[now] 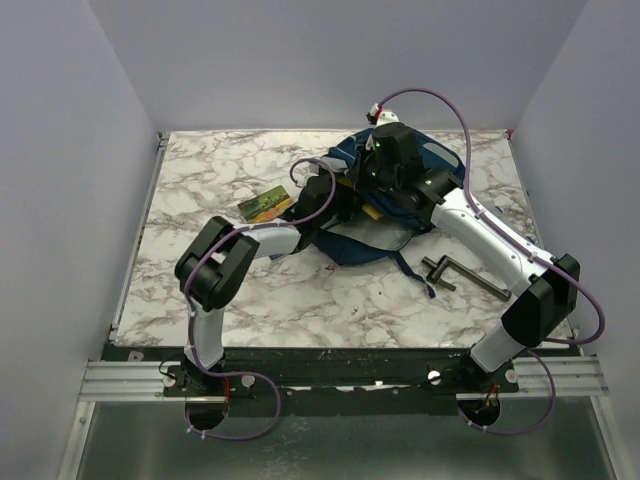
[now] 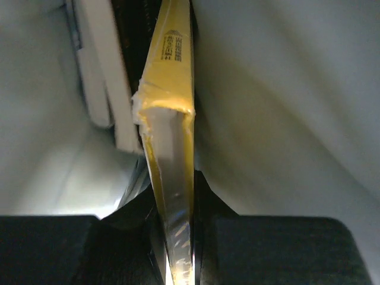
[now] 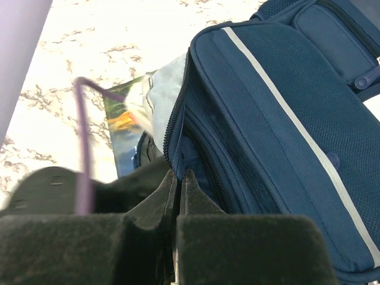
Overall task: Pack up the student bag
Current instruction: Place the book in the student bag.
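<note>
Bolted at the near rail, both arms reach across the marble table [image 1: 220, 170] to the student bag [image 1: 365, 240], which lies open toward the far right, with a colourful booklet [image 1: 265, 205] just beside it on the left and a dark metal handle [image 1: 465, 275] near it on the right. Seen from the left wrist, the left gripper [image 2: 177, 214] is clamped on a thin yellow book [image 2: 172, 71], held edge-on within the bag's pale lining [image 2: 285, 89], with white flat things [image 2: 104, 77] just beside it. Seen from the right wrist, the right gripper [image 3: 178, 181] has its jaws pressed together at the zipper edge of the bag's mouth; whether they pinch fabric I cannot tell.
</note>
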Robot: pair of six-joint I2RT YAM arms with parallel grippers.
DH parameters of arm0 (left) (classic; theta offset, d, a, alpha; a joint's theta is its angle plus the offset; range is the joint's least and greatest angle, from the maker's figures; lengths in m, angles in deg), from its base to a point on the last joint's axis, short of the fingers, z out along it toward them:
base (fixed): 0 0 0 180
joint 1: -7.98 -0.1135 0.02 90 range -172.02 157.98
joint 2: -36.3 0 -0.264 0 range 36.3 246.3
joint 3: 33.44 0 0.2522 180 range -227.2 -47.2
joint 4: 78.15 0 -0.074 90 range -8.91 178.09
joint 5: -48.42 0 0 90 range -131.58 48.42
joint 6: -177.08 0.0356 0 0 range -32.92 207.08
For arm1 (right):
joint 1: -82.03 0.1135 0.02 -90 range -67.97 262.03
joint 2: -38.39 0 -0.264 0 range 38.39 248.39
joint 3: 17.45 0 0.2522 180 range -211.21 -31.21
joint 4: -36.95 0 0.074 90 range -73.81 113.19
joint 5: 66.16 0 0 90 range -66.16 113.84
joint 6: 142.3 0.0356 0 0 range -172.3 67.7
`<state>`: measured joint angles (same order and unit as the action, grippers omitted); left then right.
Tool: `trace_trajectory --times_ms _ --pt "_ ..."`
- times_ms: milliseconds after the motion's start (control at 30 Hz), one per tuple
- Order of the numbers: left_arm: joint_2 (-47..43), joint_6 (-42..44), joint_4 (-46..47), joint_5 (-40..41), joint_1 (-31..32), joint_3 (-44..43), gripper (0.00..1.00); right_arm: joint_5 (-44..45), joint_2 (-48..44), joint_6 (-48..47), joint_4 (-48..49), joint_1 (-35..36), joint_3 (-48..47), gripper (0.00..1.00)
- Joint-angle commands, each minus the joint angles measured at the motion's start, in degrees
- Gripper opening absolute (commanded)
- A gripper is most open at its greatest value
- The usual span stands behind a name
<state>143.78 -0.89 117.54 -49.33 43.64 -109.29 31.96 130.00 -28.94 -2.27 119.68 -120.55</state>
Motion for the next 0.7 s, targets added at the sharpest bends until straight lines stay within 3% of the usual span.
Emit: trace_trajectory --times_ms 0,200,233,400,500,567,667 --pt "8.1 2.0 14.4 14.5 3.3 -11.2 0.0 -4.3 -1.9 2.9 6.9 0.5 -4.9 0.0" --pt "15.5 -0.3 13.9 22.8 5.2 -18.1 0.0 -4.6 -2.5 4.2 8.5 0.4 -3.8 0.0" --pt "16.2 -0.4 13.4 23.2 5.3 -19.0 0.04 -4.5 -2.4 4.2 8.5 0.4 -3.7 0.0" --pt "17.3 0.4 6.5 20.3 4.7 -20.3 0.43 -3.3 -2.9 3.5 8.2 0.1 -2.4 0.0" --pt "15.4 1.1 2.3 15.9 4.2 -18.7 0.54 -2.7 -4.0 3.2 8.1 -0.6 -1.0 0.0" --pt "13.4 1.6 -2.7 13.6 3.8 -17.7 0.67 -2.4 -4.6 3.2 8.0 -1.0 -0.6 0.0" --pt "10.4 2.4 -5.7 11.8 3.2 -15.1 0.69 -2.4 -5.1 3.2 8.1 -1.2 0.0 0.0"
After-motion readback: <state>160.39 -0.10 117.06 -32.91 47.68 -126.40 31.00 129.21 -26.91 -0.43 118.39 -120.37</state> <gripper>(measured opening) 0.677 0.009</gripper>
